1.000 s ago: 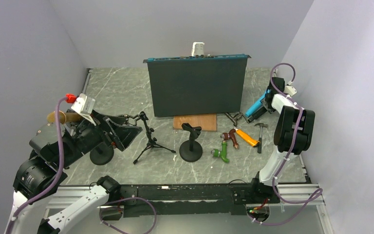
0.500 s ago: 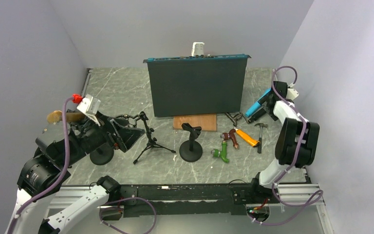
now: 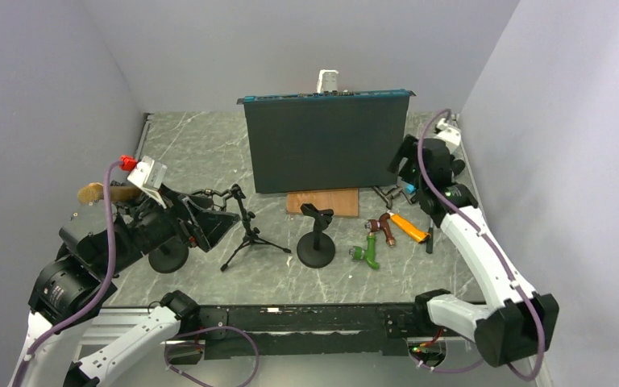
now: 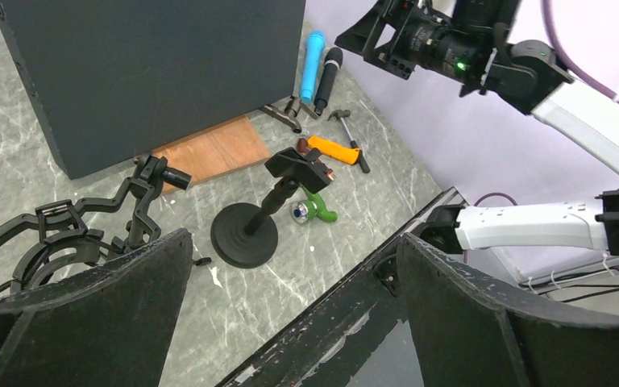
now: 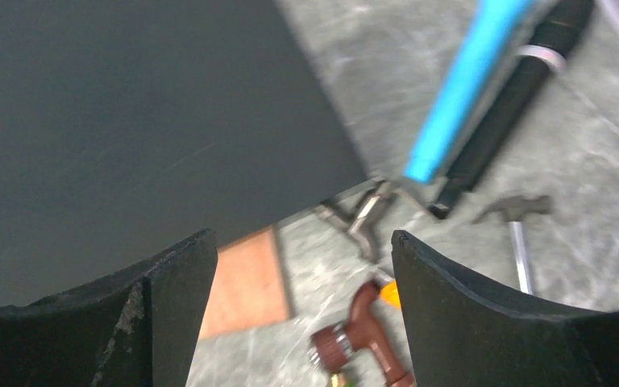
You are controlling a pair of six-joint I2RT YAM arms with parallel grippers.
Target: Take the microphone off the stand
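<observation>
A blue microphone [image 5: 459, 89] and a black microphone [image 5: 509, 97] lie side by side on the table at the back right, in no stand; both also show in the left wrist view [image 4: 314, 56]. A round-base stand [image 3: 316, 240] with an empty clip stands mid-table, with a tripod stand [image 3: 247, 230] to its left. My right gripper [image 3: 408, 165] hovers open and empty near the microphones [image 5: 302, 238]. My left gripper [image 3: 209, 222] is open and empty at the left, by a shock mount [image 4: 48, 234].
A large black panel [image 3: 326, 141] stands at the back, with a wooden board [image 3: 322, 201] in front of it. Green [image 3: 365, 254] and brown [image 3: 385, 227] nozzles, an orange-handled tool [image 3: 409, 227], pliers [image 3: 387, 193] and a hammer [image 5: 520, 222] lie right of centre. A second round base [image 3: 168, 258] stands at the left.
My right arm has swung from beside the right wall leftward, its gripper now over the area by the microphones. My left arm shifted slightly right, then held still.
</observation>
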